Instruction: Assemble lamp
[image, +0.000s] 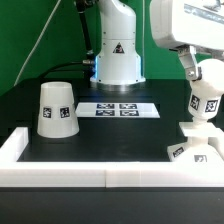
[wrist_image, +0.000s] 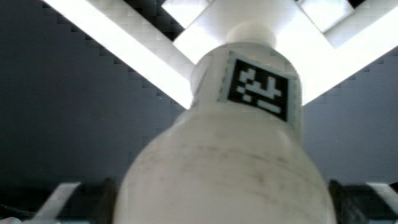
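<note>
My gripper (image: 203, 90) is at the exterior view's right, shut on the small rounded white bulb (image: 206, 106), which it holds upright. The bulb's lower end meets the flat angular base block (image: 194, 148) near the front right corner; I cannot tell how deep it sits. In the wrist view the bulb (wrist_image: 222, 150) fills the middle, its square tag facing the camera, with the white rim's corner and the base block beyond it. Dark fingers (wrist_image: 68, 200) press it from both sides. The tapered shade (image: 56, 108) stands wide end down at the left, apart from the gripper.
The marker board (image: 119, 109) lies flat in the middle of the dark table. The white robot pedestal (image: 117, 55) stands behind it. A raised white rim (image: 100, 176) runs along the front and left edges of the table.
</note>
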